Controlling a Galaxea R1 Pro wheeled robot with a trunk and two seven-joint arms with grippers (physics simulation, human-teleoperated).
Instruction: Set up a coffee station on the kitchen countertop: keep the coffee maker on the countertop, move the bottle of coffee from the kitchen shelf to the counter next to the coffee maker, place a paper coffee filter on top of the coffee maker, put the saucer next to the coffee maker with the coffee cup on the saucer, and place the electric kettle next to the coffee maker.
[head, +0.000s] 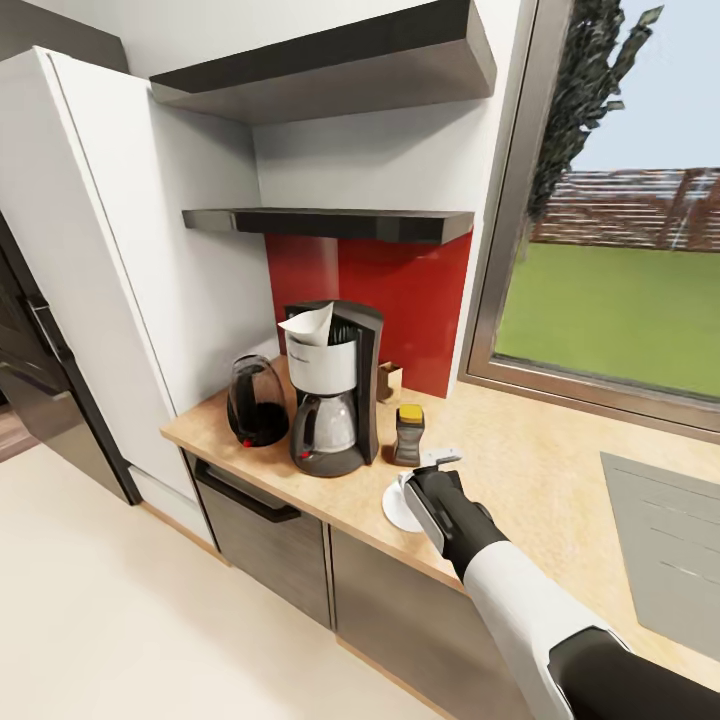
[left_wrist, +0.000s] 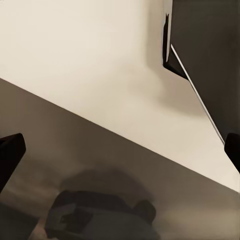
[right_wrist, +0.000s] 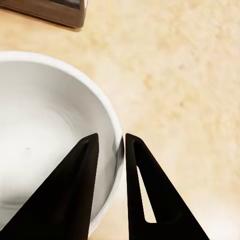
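Saucer (head: 398, 508) lies on the counter (head: 540, 480) near its front edge, just right of the coffee maker (head: 330, 390) and in front of the bottle (head: 408, 434). Right gripper (right_wrist: 111, 150) pinches its rim, jaws nearly closed. Left gripper (left_wrist: 120, 150) gapes wide over floor, holding nothing.

Two dark wall shelves (head: 330, 222), red backsplash (head: 400, 300), window (head: 620, 290) onto lawn.

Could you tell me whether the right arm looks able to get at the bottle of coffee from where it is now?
Probably yes: the bottle of coffee stands just beyond the right gripper, with bare countertop between, though its jaws are shut on the saucer.
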